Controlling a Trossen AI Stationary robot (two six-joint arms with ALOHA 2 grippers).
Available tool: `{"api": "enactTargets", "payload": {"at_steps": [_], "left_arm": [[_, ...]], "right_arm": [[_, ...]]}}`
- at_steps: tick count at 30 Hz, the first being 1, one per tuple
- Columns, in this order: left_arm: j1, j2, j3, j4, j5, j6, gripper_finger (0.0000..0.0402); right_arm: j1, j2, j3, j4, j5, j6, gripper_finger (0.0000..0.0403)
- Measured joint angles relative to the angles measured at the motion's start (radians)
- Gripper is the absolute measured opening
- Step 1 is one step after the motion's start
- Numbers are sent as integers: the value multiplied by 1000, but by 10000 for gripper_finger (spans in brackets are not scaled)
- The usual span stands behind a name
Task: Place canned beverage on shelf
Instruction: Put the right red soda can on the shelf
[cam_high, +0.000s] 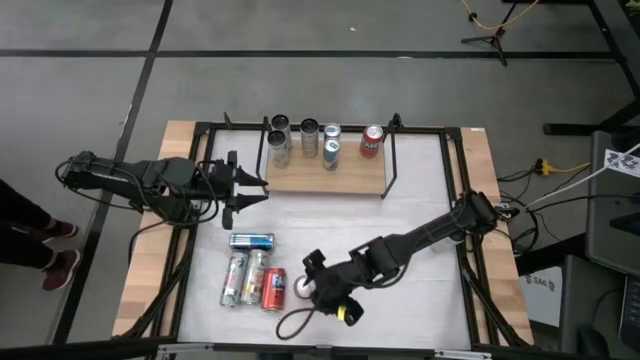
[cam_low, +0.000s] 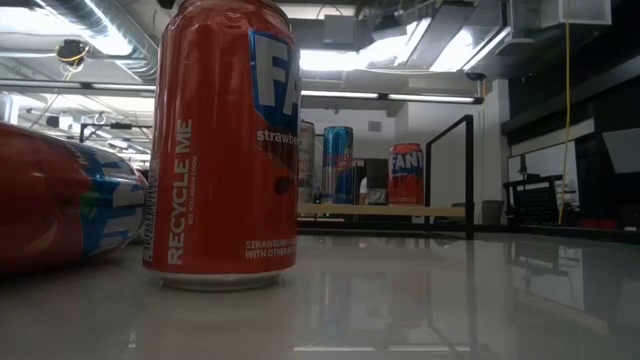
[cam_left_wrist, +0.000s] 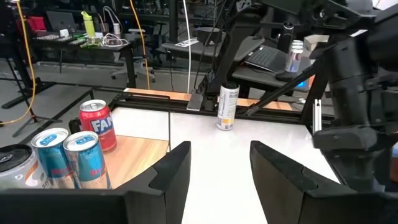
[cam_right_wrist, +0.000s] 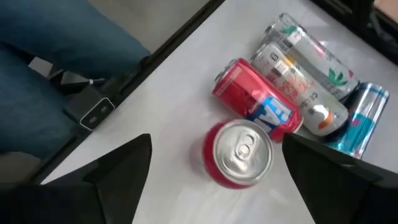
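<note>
A red can (cam_right_wrist: 239, 152) stands upright on the white tabletop near the front edge; it fills the low view's left (cam_low: 225, 140). My right gripper (cam_right_wrist: 224, 180) hangs open above it, one finger on either side, touching nothing; in the high view it is beside the can's top (cam_high: 303, 287). The shelf (cam_high: 325, 175), a light-wood board with black rod uprights, stands at the back and bears several upright cans, a red one (cam_high: 372, 141) at its right end. My left gripper (cam_high: 248, 190) waits open at the shelf's left end, its fingers (cam_left_wrist: 174, 174) holding nothing.
A red can (cam_right_wrist: 255, 102), two silver cans (cam_right_wrist: 298, 74) and a blue can (cam_right_wrist: 364, 118) lie on their sides just left of the upright one. A slim silver can (cam_left_wrist: 227, 106) stands farther off on the tabletop. A black frame (cam_high: 455, 170) runs round the table.
</note>
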Motion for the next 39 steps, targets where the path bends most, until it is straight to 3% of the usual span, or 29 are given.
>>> {"api": "enactTargets", "payload": {"at_steps": [9, 21, 29, 39], "left_arm": [[0, 4, 0, 0, 0, -4, 158], [0, 8, 0, 0, 0, -4, 158], [0, 8, 0, -2, 0, -4, 158], [0, 8, 0, -6, 0, -4, 158]], "right_arm": [[1, 0, 0, 74, -6, -4, 356], [-1, 8, 0, 29, -33, -123, 356], [-32, 15, 0, 32, -198, -354, 356], [-109, 16, 0, 33, -306, -540, 356]]}}
